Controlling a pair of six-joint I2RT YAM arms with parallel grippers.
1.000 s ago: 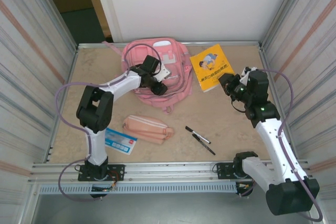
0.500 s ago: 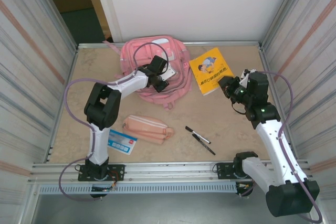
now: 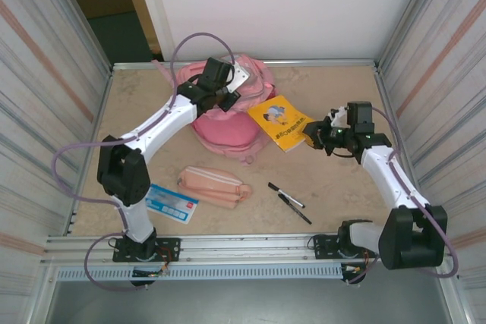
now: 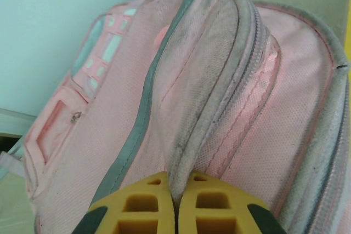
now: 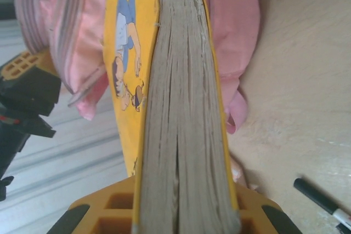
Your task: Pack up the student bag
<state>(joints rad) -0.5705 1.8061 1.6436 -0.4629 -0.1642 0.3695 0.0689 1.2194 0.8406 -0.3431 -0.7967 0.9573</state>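
Beige worktop (image 3: 342, 180), walled booth. Student bag (image 3: 228, 123) at far edge. Left gripper (image 4: 176, 206) pinches its top fabric. Right gripper (image 3: 313, 136) clamps a yellow book (image 3: 279, 121) beside it. Step: loading the book. Next probably needs the opening lifted and the book slid in.

The print on the yellow book (image 3: 281, 121) and the blue card (image 3: 171, 202) is too small to read.

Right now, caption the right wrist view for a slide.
Right gripper clamps the yellow book, page edges toward camera, pink student bag behind.
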